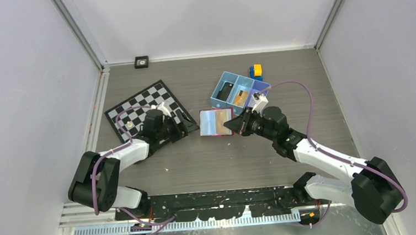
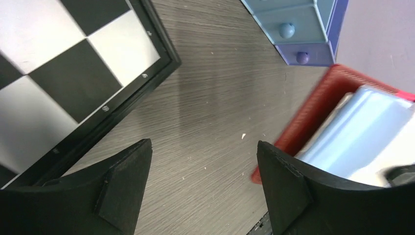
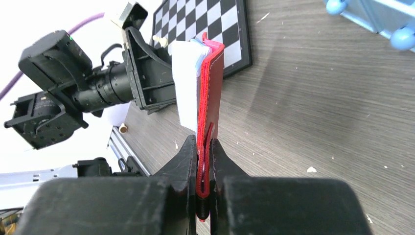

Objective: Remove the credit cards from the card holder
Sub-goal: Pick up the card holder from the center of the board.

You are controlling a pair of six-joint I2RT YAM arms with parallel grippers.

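Looking across the top view from the left: the chessboard (image 1: 144,108) sits left of centre. The left gripper (image 1: 189,127) is at its lower right corner, fingers spread wide with just bare table between them. Right next to that, dead centre of the frame, the red card holder (image 1: 216,122) is splayed open, pale blue-grey lining facing up. The right gripper (image 1: 235,125) is clamped tight on its right edge. Can't tell if any credit cards are inside. Blue tray (image 1: 218,87) sits just upper right.
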